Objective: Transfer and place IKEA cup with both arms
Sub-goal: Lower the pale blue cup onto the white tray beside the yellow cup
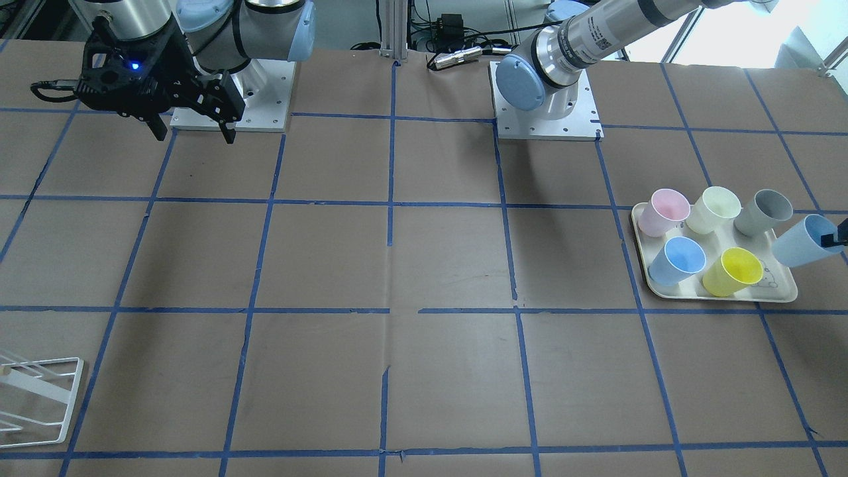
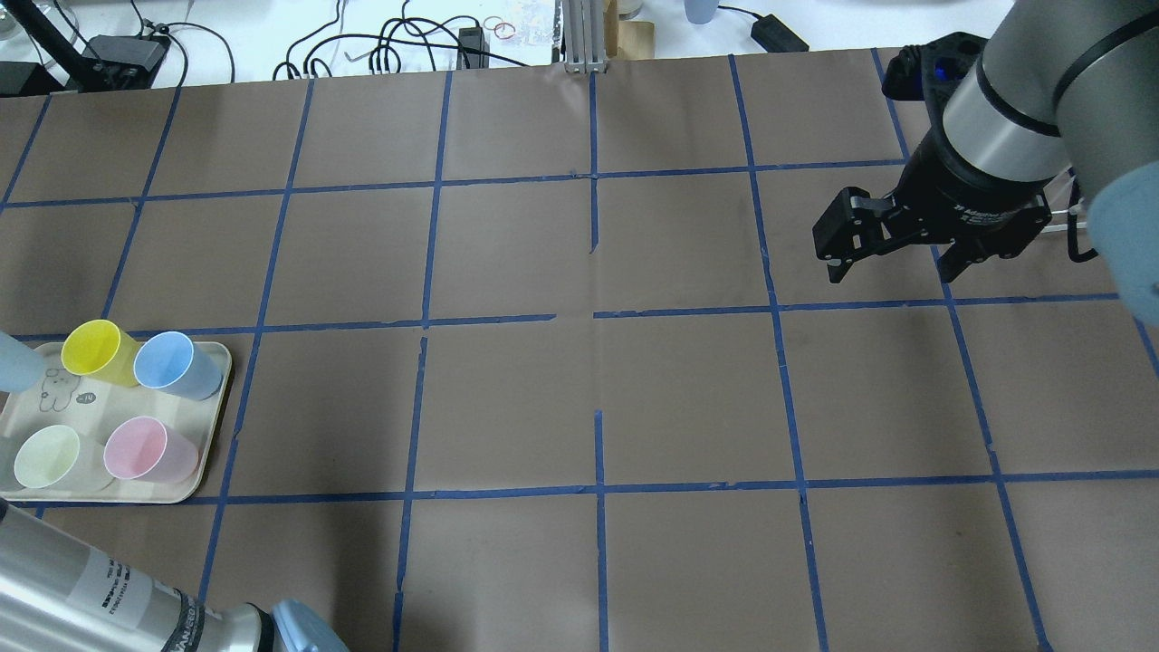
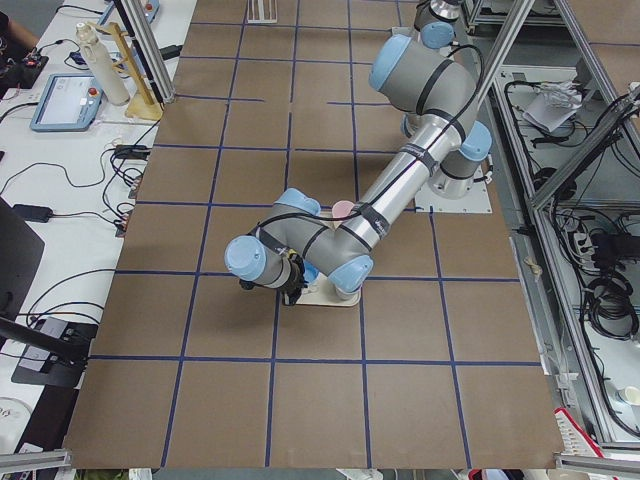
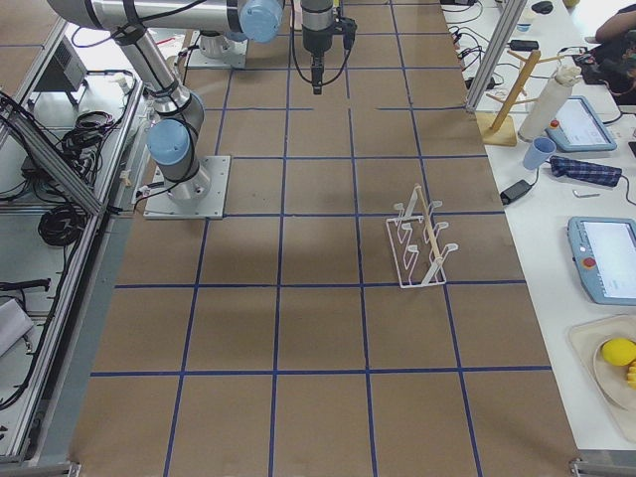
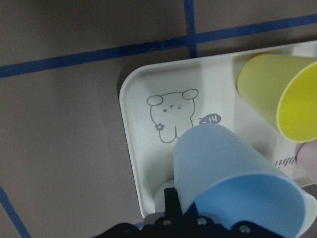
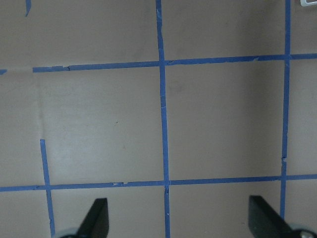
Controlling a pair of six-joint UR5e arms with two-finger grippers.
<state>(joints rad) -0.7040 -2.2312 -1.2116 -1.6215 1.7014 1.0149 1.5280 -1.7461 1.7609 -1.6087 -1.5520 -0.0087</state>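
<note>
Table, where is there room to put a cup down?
The brown middle of the table, between the tray and the right hand, is bare. On the tray only the bear corner is free; five cups crowd the rest. The left hand holds the pale blue cup by that corner.

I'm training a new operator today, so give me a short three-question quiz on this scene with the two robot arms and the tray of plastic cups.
1. True or false: the black two-finger right gripper is shut on a cup.
2. Which cup does the left gripper hold? A) pink tumbler B) pale icy-blue plastic tumbler C) grey tumbler
3. Leaving out the held one, how many cups stand on the cream rectangular tray?
Key: 1 false, it is open; 2 B; 3 five.
</note>
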